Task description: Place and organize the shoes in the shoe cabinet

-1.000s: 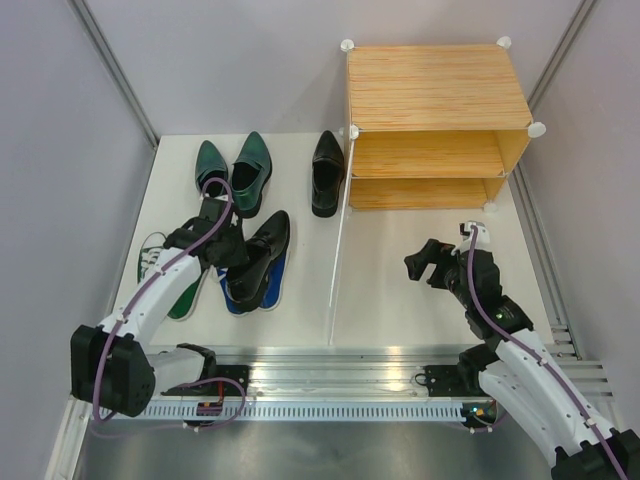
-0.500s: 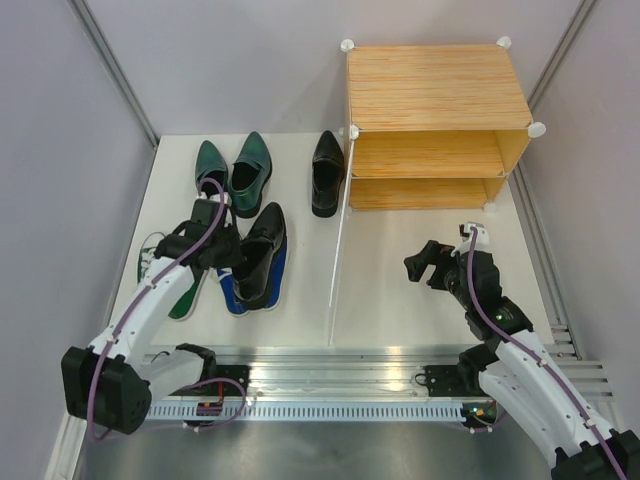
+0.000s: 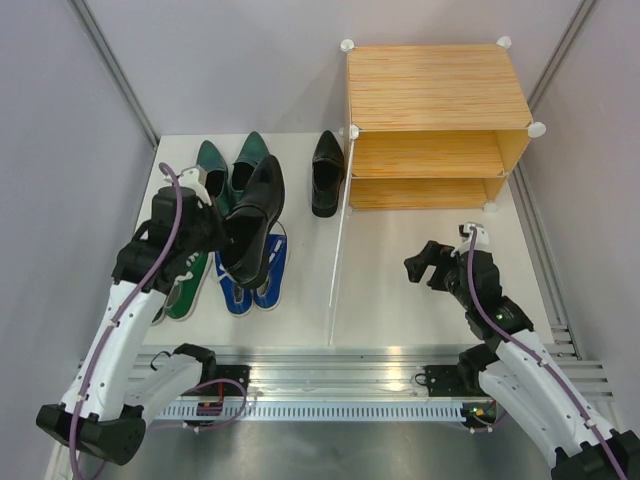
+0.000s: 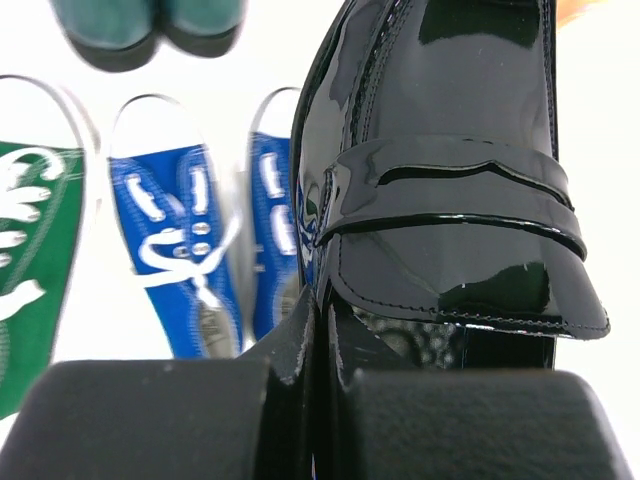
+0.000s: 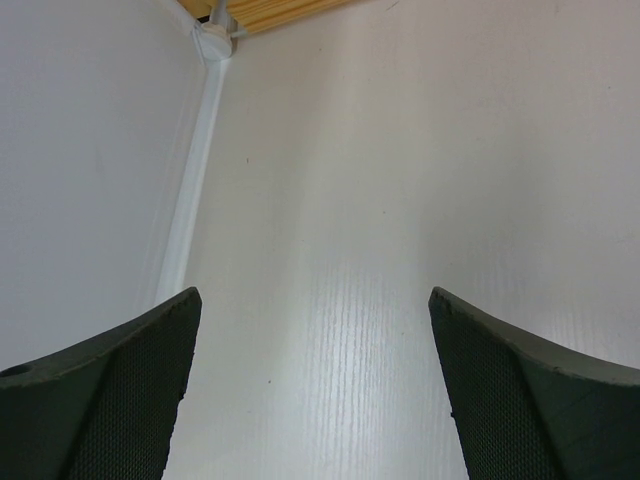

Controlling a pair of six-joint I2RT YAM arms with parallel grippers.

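Over on the left half of the table (image 3: pixel 420 320), the left tool (image 3: pixel 218 232) is clenched on a black leather shoe (image 3: pixel 255 215). The wrist view shows the grip plainly: both fingers pinch the edge of the shoe's opening, and the glossy strap and upper run away from the camera. From above, that shoe hangs clear of the table with its toe aimed at the far side. Its heel is over the blue canvas sneakers (image 3: pixel 270 275), and its toe overlaps the right one of the dark green pointed shoes (image 3: pixel 212 165).

The blue canvas sneakers lie side by side below it, white laces up. A green sneaker (image 3: pixel 185 290) sits just to their left, partly hidden under the left arm. The dark green pointed shoes lie together at the far left of the table. The second black shoe (image 3: pixel 327 172) lies alone, just left of the shoe cabinet (image 3: pixel 435 85).

That cabinet stands at the far right, its open front and two wood-grain levels facing the arms. Its door panel (image 3: pixel 338 260) is swung open and runs edge-on toward the near side of the table.

On the right, the right tool (image 5: pixel 312 297) hovers above bare table in front of the cabinet. It is released, fingers spread wide, gripping nothing.
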